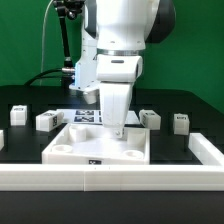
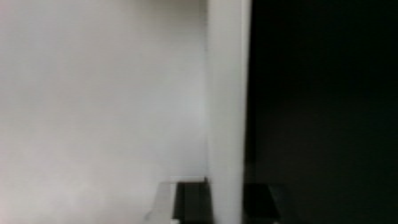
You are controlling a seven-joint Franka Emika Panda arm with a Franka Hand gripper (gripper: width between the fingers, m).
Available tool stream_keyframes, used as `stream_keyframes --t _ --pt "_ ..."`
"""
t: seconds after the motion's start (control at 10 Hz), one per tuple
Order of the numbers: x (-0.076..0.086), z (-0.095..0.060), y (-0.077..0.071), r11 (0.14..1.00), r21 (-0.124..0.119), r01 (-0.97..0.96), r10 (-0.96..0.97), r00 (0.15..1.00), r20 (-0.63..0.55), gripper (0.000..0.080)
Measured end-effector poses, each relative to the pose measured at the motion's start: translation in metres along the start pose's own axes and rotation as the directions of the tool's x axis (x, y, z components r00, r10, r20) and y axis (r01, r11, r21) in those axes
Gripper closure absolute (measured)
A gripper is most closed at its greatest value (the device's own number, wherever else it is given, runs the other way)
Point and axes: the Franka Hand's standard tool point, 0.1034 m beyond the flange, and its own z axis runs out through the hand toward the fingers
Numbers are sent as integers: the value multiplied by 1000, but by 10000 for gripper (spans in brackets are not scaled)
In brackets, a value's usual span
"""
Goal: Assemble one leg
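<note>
Open or closed: closed on the white two-finger end effector (image 1: 118, 128), tips against the large flat white square panel (image 1: 70, 148). Cropped at the exterior view's left edge: small white plastic block (image 1: 1, 139).

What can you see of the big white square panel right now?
The white panel is a large flat square, plastic-looking, with a raised rim and recessed corners. It lies flat on the black table, just behind the white front rail. The gripper reaches down at its far corner on the exterior view's right; it is closed on the raised rim.

Probably a robotics lab, green backdrop (image 1: 25, 50), black table (image 1: 25, 141), tag-marked white blocks (image 1: 46, 120)
</note>
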Motion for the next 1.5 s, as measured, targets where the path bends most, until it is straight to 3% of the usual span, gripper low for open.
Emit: stream_keyframes --t 0.5,0.6,0.9,1.5 --pt "0 0 0 1000 -2 21 -21 1000 3 741" --pt "-3 0 5 994 -5 112 -112 994 3 741" --pt "18 0 15 977 -8 213 -213 977 10 741" --pt "67 0 7 988 16 151 -151 989 1 741"
